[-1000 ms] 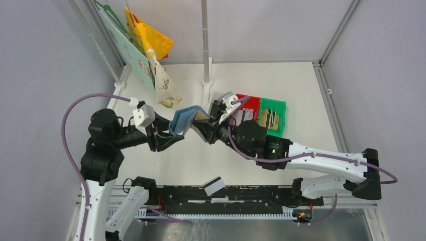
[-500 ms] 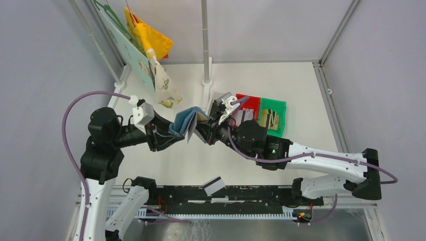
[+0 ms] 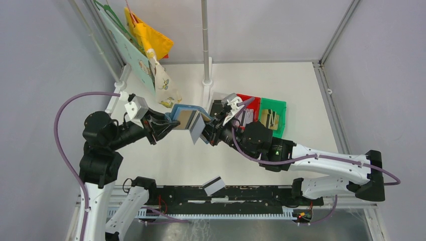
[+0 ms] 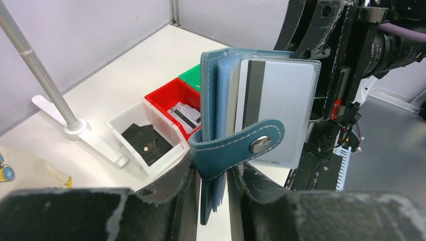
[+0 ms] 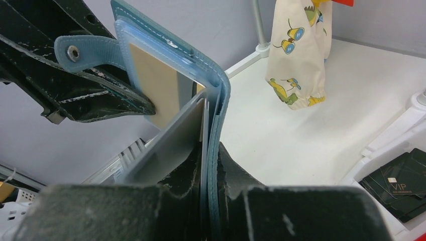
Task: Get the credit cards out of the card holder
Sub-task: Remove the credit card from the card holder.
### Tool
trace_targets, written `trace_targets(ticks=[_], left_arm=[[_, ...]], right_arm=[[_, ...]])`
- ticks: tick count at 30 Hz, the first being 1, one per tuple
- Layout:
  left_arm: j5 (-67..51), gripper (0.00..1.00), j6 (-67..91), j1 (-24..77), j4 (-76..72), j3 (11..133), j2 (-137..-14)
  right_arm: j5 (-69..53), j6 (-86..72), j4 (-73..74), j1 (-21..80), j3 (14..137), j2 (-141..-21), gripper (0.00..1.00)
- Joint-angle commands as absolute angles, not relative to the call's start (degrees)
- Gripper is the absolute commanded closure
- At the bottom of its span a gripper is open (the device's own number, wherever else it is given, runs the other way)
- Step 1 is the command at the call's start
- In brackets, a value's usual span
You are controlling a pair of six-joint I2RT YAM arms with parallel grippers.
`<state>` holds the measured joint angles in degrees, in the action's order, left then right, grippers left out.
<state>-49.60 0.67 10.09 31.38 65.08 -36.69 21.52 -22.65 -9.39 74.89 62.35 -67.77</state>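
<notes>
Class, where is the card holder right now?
In the top view the card holder is held above the middle of the table, between the left gripper and the right gripper, left of the red bin.

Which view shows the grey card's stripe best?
Left wrist: the card faces the lens in the holder, stripe plain. Right wrist shows only a slanted grey leaf, no stripe; top shows a small grey flap.

The snap tab [image 4: 241, 148] is covering the striped grey card's [image 4: 286, 100] lower edge. The card holder's [image 4: 208, 100] bottom is disappearing between the left gripper's [image 4: 212, 186] fingers, and contact there is not showing clearly. The right gripper [image 5: 207, 175] is hiding the holder's other end.
</notes>
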Motion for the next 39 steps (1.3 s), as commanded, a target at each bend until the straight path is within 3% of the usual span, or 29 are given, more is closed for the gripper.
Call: trace_targets(ticks=[1,7,15,20,23,27,30,35,39], left_arm=[[-47.8,0.7,3.4,10.1,27.4,64.7,-36.4],[-53.1,0.69,4.6,10.0,27.7,64.7,-36.8],[-61.2,0.58,7.6,10.2,28.7,65.3,-39.0],[-61.5,0.75,7.8,10.1,29.2,67.1,-40.2],[-58.5,0.9,7.1,10.1,29.6,68.1,-40.2],[-56.1,0.96,4.5,10.1,31.3,68.2,-40.1],[-55.5,0.97,0.9,10.2,33.8,68.4,-40.5],[-56.6,0.97,-5.1,10.1,38.5,68.5,-41.6],[-58.5,0.96,-8.1,10.1,42.0,68.7,-42.3]], right_arm=[[19.8,-22.9,-14.1,75.2,62.5,-65.9,1.0],[17.2,-22.4,-16.8,75.1,61.6,-65.5,1.0],[11.8,-21.5,-20.1,75.1,61.1,-65.7,1.0],[10.1,-21.4,-21.6,74.8,59.5,-64.9,0.99],[10.6,-22.1,-20.7,73.8,56.9,-63.0,0.85],[9.6,-24.7,-19.2,69.8,51.2,-57.8,0.51],[8.5,-26.0,-16.7,66.0,48.2,-53.1,0.32],[3.5,-25.6,-15.6,59.7,47.7,-48.1,0.12],[-4.5,-23.7,-14.3,57.8,53.5,-50.3,0.05]])
